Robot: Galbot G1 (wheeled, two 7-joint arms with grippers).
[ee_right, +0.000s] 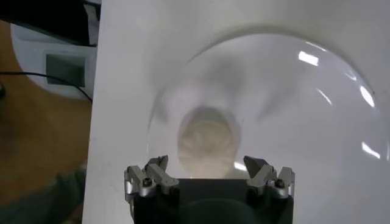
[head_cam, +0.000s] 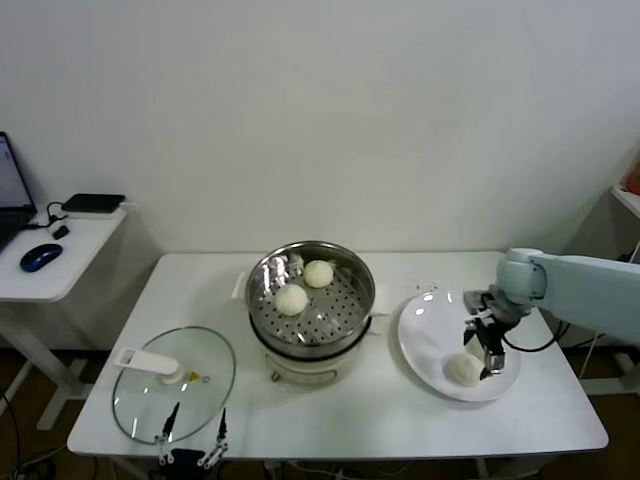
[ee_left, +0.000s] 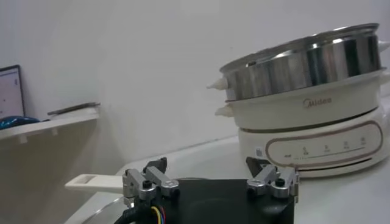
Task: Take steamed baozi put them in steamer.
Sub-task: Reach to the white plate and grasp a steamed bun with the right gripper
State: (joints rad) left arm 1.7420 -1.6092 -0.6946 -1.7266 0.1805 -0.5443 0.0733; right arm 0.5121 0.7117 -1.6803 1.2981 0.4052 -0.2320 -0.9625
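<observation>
The steel steamer (head_cam: 262,283) stands mid-table on its white base and holds two baozi (head_cam: 292,299) (head_cam: 319,273) on its perforated floor. One more baozi (head_cam: 462,369) lies on the white plate (head_cam: 425,320) at the right. My right gripper (head_cam: 484,352) hangs open just above and beside that bun. In the right wrist view the bun (ee_right: 207,140) sits between the spread fingertips (ee_right: 159,164), untouched. My left gripper (head_cam: 192,432) is parked open at the table's front edge by the glass lid. The left wrist view shows the steamer's side (ee_left: 304,67).
The round glass lid (head_cam: 150,395) with a white handle lies flat at the front left. A side table (head_cam: 70,250) with a mouse and a black device stands at the far left. The table's right edge is near the plate.
</observation>
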